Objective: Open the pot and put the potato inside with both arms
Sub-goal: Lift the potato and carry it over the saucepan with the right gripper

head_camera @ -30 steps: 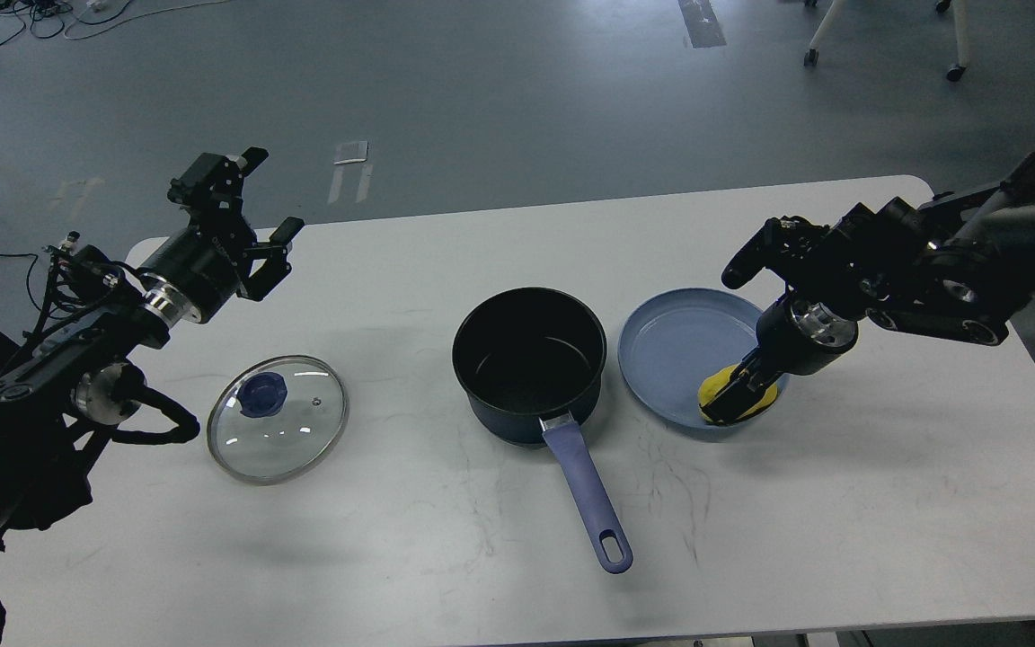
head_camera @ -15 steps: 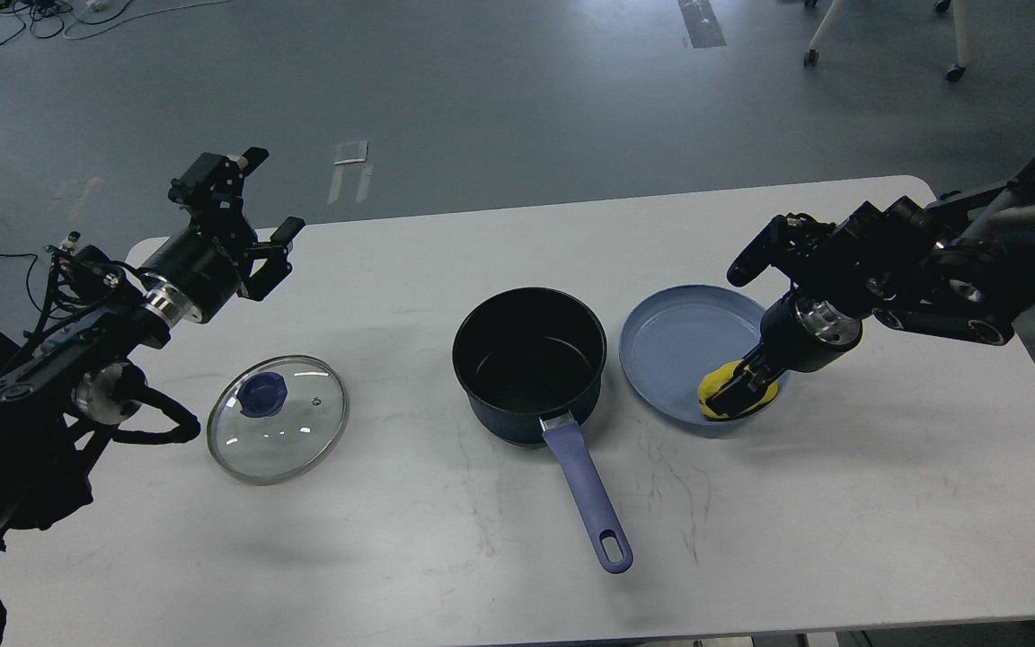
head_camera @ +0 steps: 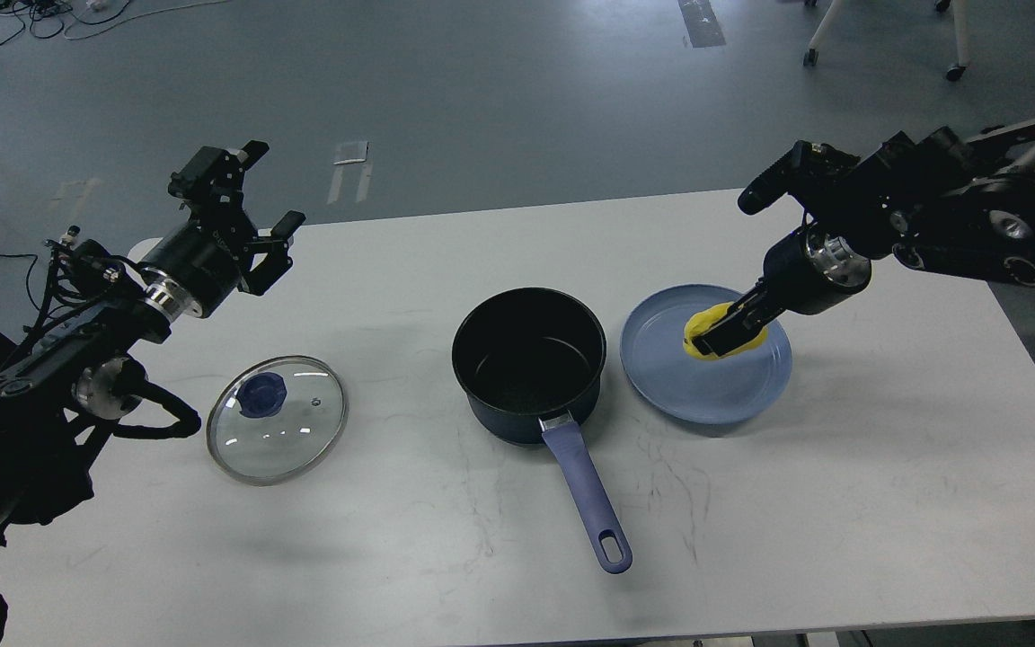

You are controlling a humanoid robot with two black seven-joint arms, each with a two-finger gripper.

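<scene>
The pot (head_camera: 529,364) is dark navy outside and black inside, with a periwinkle-blue handle. The potato (head_camera: 722,330) is bright yellow. The plate (head_camera: 706,386) is plain pale blue. The lid (head_camera: 278,419) is clear glass with a silver rim and dark blue knob. The desk (head_camera: 841,503) is white, faintly scuffed with dark marks.

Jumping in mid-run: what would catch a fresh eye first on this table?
The bright yellow potato, clamped in the right gripper above the blue plate, stands out most. At centre sits the open dark pot, handle toward the camera, with the glass lid lying flat to its left. The left gripper hangs open beyond the lid.
</scene>
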